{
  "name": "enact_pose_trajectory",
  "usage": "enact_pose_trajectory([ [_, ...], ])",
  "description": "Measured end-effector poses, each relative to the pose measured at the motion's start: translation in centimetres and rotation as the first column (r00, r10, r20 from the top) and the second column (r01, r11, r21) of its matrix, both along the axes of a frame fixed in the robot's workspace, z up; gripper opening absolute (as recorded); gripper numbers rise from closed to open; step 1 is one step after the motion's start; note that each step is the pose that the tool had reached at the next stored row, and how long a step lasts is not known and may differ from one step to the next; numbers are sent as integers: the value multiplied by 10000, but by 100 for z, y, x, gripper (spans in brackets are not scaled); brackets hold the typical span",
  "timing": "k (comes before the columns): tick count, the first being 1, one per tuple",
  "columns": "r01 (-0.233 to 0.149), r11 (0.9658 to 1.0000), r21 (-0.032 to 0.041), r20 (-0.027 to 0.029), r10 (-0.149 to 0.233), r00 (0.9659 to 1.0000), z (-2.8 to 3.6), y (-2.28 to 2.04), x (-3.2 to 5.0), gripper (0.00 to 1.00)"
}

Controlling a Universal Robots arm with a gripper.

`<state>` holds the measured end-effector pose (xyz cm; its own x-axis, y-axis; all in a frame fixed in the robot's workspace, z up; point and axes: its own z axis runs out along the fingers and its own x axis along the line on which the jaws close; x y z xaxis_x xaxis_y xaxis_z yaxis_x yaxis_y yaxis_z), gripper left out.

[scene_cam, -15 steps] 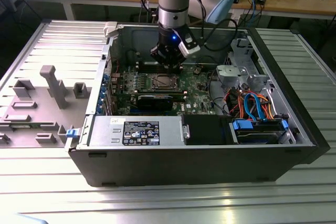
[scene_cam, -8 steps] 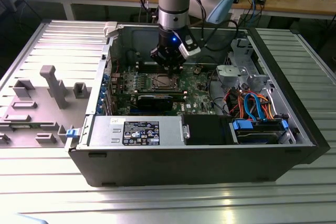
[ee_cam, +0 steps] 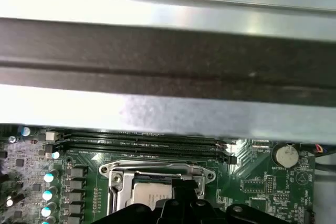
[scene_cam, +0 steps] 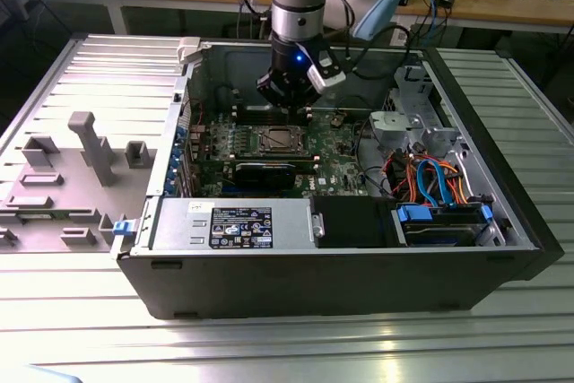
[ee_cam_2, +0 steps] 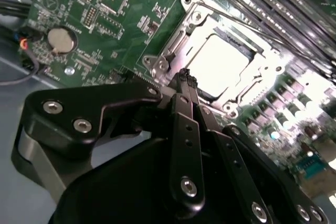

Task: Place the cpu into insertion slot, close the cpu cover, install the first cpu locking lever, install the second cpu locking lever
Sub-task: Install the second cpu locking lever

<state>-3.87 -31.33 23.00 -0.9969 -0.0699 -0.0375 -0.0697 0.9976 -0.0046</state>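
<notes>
The cpu (ee_cam_2: 226, 59) lies in the insertion slot (scene_cam: 280, 139) on the green board, its silver top bright in both wrist views (ee_cam: 149, 196). The cpu cover (ee_cam_2: 173, 43) lies flat around it as a silver frame. My gripper (ee_cam_2: 184, 77) hangs just above the slot's edge, on the side toward the case wall. Its fingers are pressed together with nothing visible between them. In the exterior view the gripper (scene_cam: 285, 105) stands inside the open computer case, a little behind the slot. I cannot make out how the locking levers stand.
Long memory slots (ee_cam: 142, 142) run beside the socket, with the case wall (ee_cam: 157, 51) beyond them. A black graphics card (scene_cam: 265, 172), a power supply (scene_cam: 233, 226), coloured cables (scene_cam: 430, 172) and a drive cage (scene_cam: 439, 221) crowd the case. A coin battery (ee_cam_2: 59, 39) sits on the board.
</notes>
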Motion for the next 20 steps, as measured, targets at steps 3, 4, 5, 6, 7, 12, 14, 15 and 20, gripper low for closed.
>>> enact_pose_trajectory([
  [3,-1,10000,-3,0,1,10000,74,-1,0,11],
  [4,-1,10000,-8,2,1,10000,74,-1,1,11],
  [5,-2,10000,-19,0,2,10000,75,-3,0,11],
  [6,-2,10000,-20,0,2,10000,74,-11,0,11],
  [7,0,10000,-22,0,0,10000,74,-19,0,11],
  [12,-1,10000,-40,0,1,10000,66,-75,0,11],
  [14,0,10000,-67,0,0,10000,65,-86,0,11],
  [15,0,10000,-76,0,0,10000,66,-87,0,11],
  [20,0,9999,-121,0,0,10000,150,-87,0,11],
])
